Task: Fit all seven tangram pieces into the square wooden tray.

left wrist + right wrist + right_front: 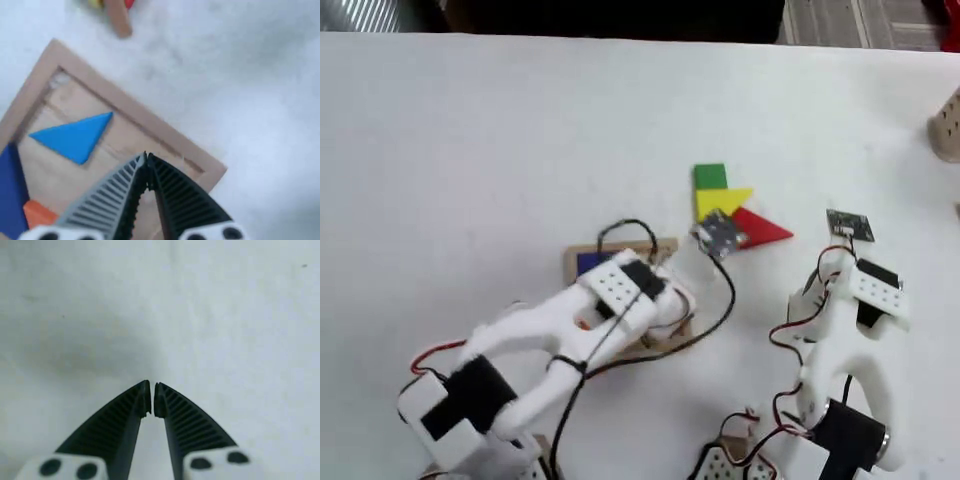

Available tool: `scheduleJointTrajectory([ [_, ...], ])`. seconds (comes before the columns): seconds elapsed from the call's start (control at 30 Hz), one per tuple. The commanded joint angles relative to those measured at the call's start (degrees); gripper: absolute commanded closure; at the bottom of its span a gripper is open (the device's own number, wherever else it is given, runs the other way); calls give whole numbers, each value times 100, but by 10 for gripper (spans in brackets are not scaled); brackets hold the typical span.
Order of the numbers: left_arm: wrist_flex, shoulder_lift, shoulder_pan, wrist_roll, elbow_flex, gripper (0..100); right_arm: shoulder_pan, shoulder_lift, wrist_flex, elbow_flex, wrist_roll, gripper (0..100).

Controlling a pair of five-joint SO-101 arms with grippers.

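Here the left fingers [177, 192] are pressed together over the wooden tray [125, 106], near its rim. Inside it lie a light blue triangle [75, 137], a dark blue piece [10, 195] and an orange piece [37, 214]. The green piece [710, 177], yellow piece [722, 200] and red piece [760, 230] cluster on the counter [470, 150] near the tray. The right fingers [187, 425], tips together, hang over the counter.

The tray [582, 252] lies toward the front of the table [470, 130] beneath the left gripper [147, 159], with a triangle piece [75, 136] and two further pieces [9, 192] inside it, three loose pieces [728, 205] rest bunched together just behind and right of it, and the right gripper [152, 390] hangs over bare table farther right.
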Motion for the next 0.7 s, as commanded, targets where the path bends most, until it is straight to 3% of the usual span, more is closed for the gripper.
scheduleJointTrajectory([
  [0.0, -466, -31, 13, -70, -123, 977, -48, -31, -57, -26, 62, 981],
  [0.23, -457, 963, -488, 457, -976, 977, -48, -31, -57, -18, 62, 981],
  [0.67, -747, 1051, -673, 466, -1556, 977, -66, -31, -57, -18, 62, 981],
])
